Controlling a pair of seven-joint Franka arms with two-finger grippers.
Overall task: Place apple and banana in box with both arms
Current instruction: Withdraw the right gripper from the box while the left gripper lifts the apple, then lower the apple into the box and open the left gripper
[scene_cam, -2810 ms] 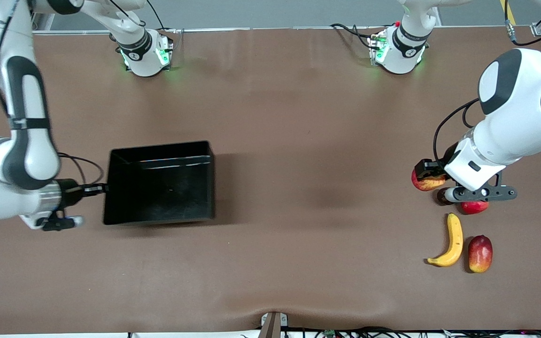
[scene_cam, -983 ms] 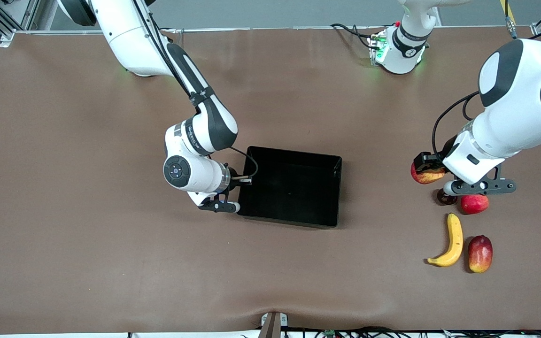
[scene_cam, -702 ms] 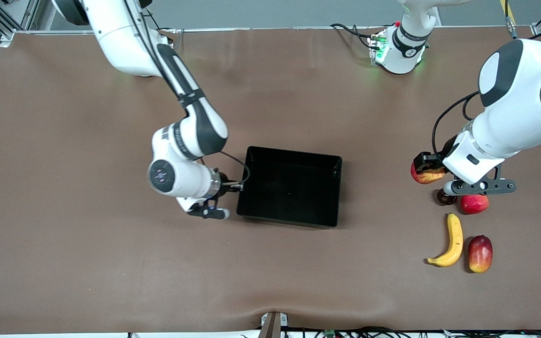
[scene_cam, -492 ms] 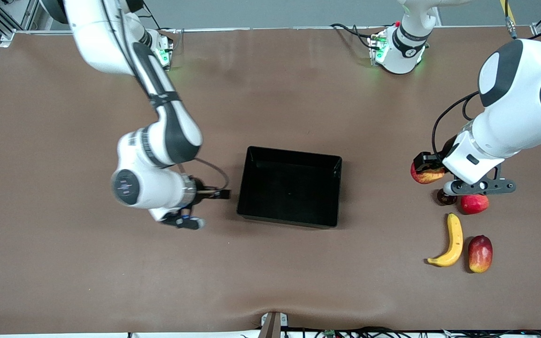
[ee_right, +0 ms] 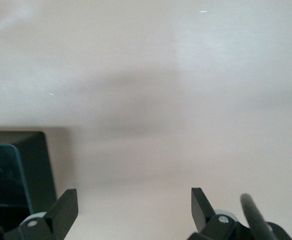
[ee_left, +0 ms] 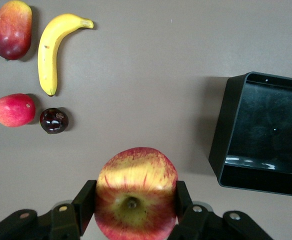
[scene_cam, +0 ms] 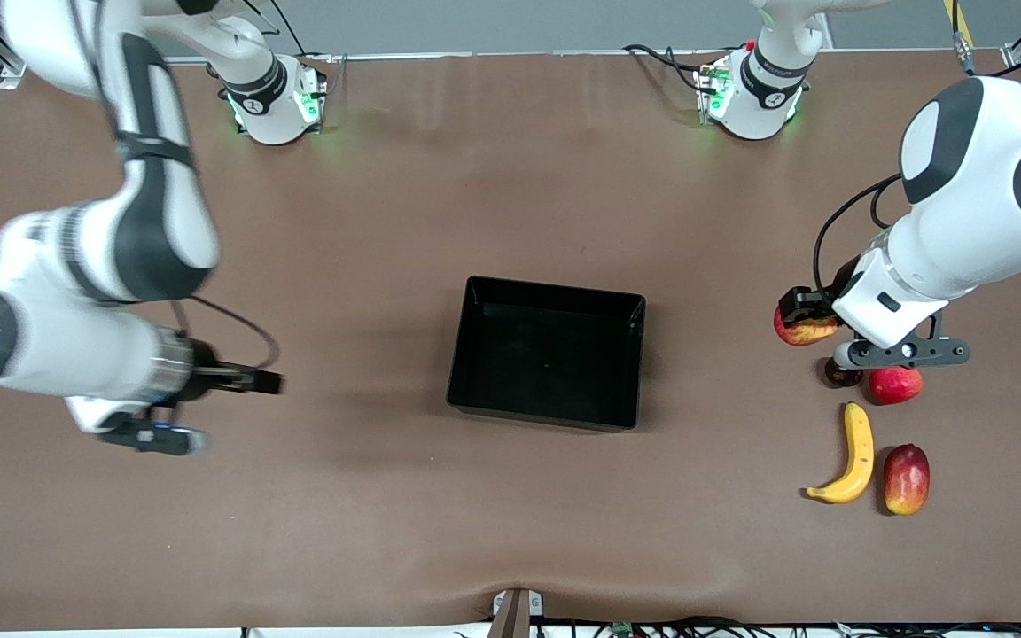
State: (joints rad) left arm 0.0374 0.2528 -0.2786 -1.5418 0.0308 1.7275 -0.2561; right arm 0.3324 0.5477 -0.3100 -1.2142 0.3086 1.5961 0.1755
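My left gripper [scene_cam: 810, 326] is shut on the apple [scene_cam: 796, 332], red with yellow patches. It holds the apple beside the other fruit at the left arm's end of the table. In the left wrist view the apple [ee_left: 136, 192] fills the space between the fingers [ee_left: 85, 202]. The banana [scene_cam: 853, 454] lies on the table, nearer the front camera than the apple; it also shows in the left wrist view [ee_left: 53, 50]. The black box [scene_cam: 630, 363] stands empty mid-table. My right gripper [scene_cam: 145, 435] is open and empty over bare table toward the right arm's end, its fingers [ee_right: 66, 207] wide apart.
A plain red fruit [scene_cam: 896, 385], a small dark fruit [scene_cam: 840, 373] and a red-and-yellow mango-like fruit [scene_cam: 907, 478] lie around the banana. The box's corner [ee_right: 36, 165] shows in the right wrist view. The brown table mat [scene_cam: 386, 221] spreads between the arms.
The right gripper carried the box to mid-table, let it go and drew back toward the right arm's end. The left gripper with the apple has barely moved.
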